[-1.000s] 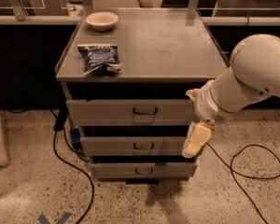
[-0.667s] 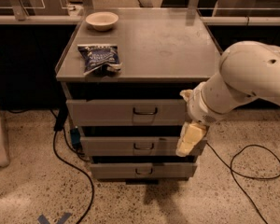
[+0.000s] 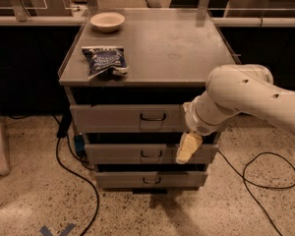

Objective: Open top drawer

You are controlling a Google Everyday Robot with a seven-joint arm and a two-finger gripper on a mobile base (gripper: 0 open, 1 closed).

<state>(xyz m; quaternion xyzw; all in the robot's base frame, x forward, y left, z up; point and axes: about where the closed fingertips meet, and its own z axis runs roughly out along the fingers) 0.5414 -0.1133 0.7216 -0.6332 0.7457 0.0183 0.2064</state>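
The top drawer (image 3: 123, 118) sits just under the table (image 3: 187, 48) top, no further out than a second ago. Its long front runs left to right and faces near. My claw (image 3: 184, 151) has slid left and hangs low by the drawer's right end, before the middle drawer (image 3: 132, 154); it is fully open. A bag (image 3: 105, 61) and bowl (image 3: 107, 21) rest on the table.

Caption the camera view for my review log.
Tool hangs before the middle drawer, below and right of the untouched top drawer handle.
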